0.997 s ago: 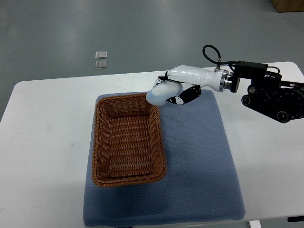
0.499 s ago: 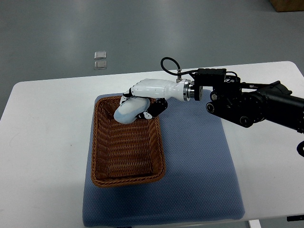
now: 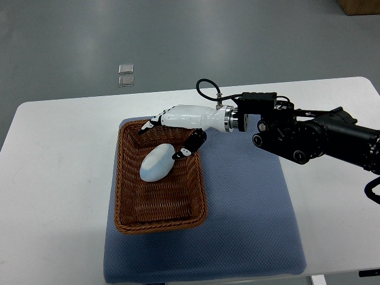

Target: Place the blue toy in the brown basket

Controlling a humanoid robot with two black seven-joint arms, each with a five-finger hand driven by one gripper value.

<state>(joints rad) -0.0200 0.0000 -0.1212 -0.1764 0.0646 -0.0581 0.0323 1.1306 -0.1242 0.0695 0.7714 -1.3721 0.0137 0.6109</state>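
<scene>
Top view, single camera. White worktop (image 3: 59, 178) with rounded corners, carrying a blue-grey textured mat (image 3: 249, 214). On the left part of the mat: brown wicker basket (image 3: 122, 184), rectangular, woven walls, open top, long axis running away from the robot's side. Inside the basket, on its floor toward the far half: blue toy (image 3: 157, 162), a pale blue-white egg-like form, lying tilted with its long axis on a diagonal, free of any grasp. Right hand (image 3: 172, 127): white shell with black joints and tips, arm entering from the picture's right edge and reaching over the basket's far right corner; the fingers (image 3: 148, 124) are spread and extended over the basket's far wall, holding nothing; the thumb (image 3: 190, 145) points down and inward into the basket, its tip just beside the toy's upper end, contact not clear. Behind the hand: silver wrist ring, then a black forearm (image 3: 314, 139) with round joint housings and a looped black cable (image 3: 208, 89), lying above the worktop to the right of the basket. Left hand: does not show. Beyond the worktop, past the basket's far end: grey floor (image 3: 178, 41) with two small pale square plates (image 3: 126, 74) set one behind the other. At the top right corner, well apart from the basket: a brown cardboard edge (image 3: 359, 6), cut off by the frame.
</scene>
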